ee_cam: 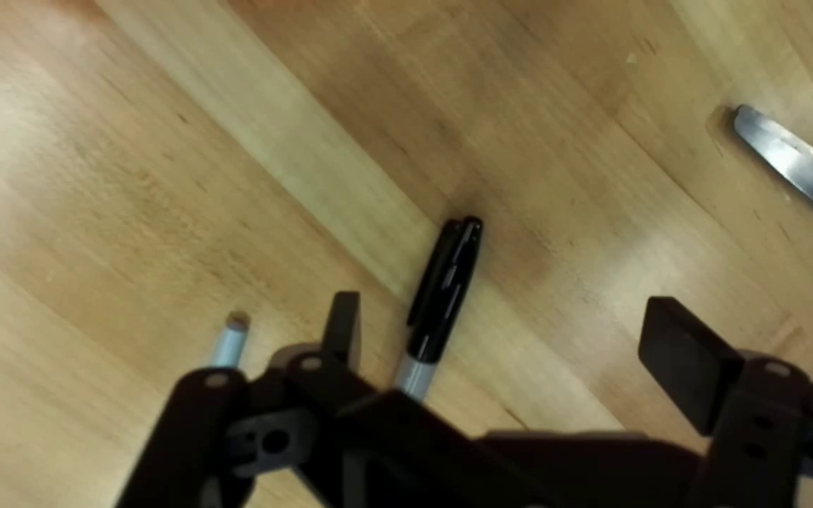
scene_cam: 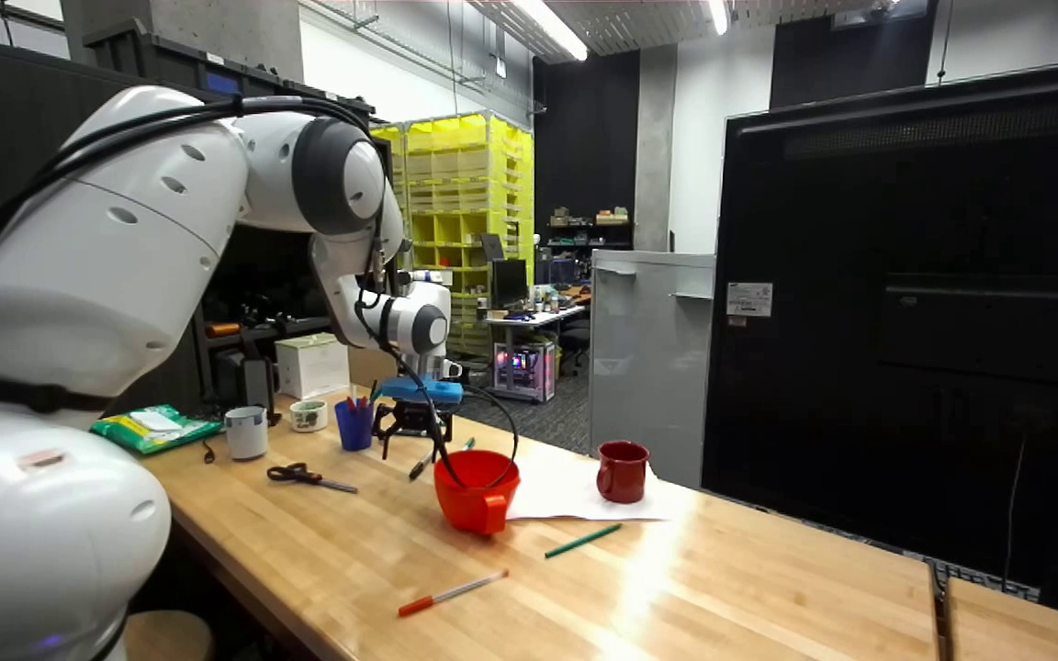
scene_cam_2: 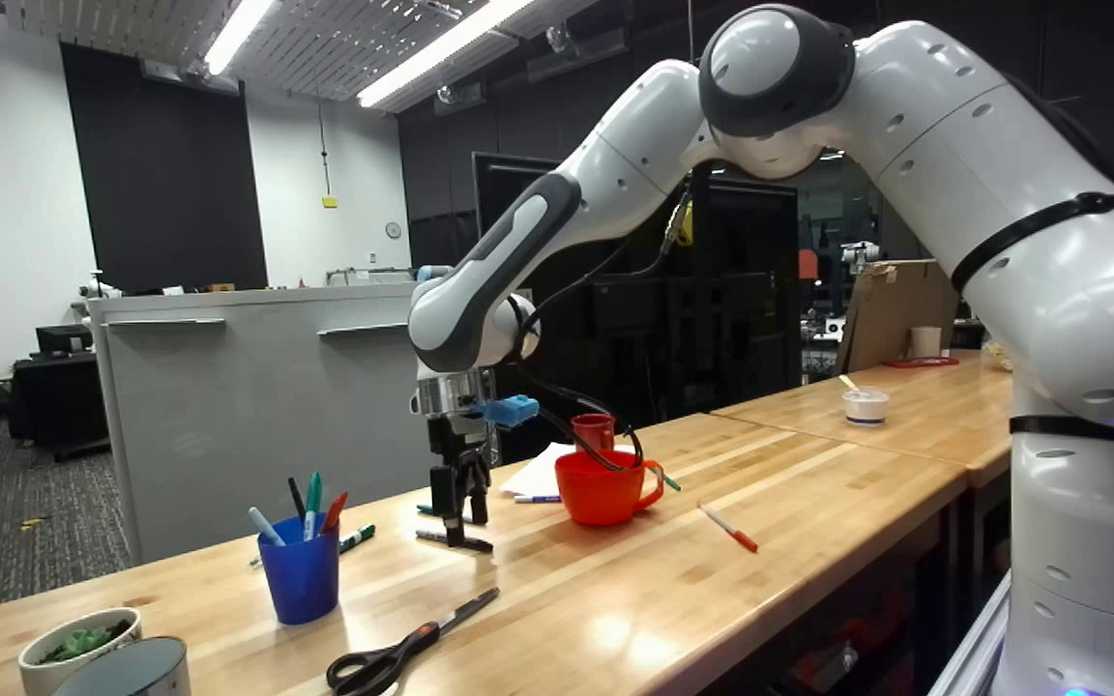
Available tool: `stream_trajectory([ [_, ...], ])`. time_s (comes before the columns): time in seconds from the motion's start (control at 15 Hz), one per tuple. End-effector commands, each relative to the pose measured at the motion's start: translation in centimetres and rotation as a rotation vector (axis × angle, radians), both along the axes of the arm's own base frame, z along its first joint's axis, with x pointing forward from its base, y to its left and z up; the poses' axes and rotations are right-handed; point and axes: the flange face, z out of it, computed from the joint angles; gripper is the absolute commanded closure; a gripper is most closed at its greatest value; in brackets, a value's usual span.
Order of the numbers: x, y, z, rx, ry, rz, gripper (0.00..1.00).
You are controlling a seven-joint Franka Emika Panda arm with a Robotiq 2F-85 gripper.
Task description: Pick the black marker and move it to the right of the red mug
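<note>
A black marker lies on the wooden table below the gripper, which is spread wide.
In the wrist view, near the centre, its cap looks glossy black with a clip, the grey barrel partly hidden; at upper right lies a metal blade.

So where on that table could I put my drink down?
Two patches look bare: between the scissors and loose red pen, and between the white paper and table seam. It's crowded between the blue cup and red bowl, where the hand hangs by the black marker.
</note>
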Motion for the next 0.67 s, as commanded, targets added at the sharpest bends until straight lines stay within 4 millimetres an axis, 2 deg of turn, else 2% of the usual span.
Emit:
stream_trajectory([
  [0.0, -0.5, 0.2, 1.0, -0.035, 0.001, -0.006, 0.00],
  [0.33, -0.9, 1.0, 3.0, -0.079, -0.027, -0.016, 0.00],
  [0.6, -1.0, 2.3, 5.5, -0.134, -0.070, -0.007, 0.00],
])
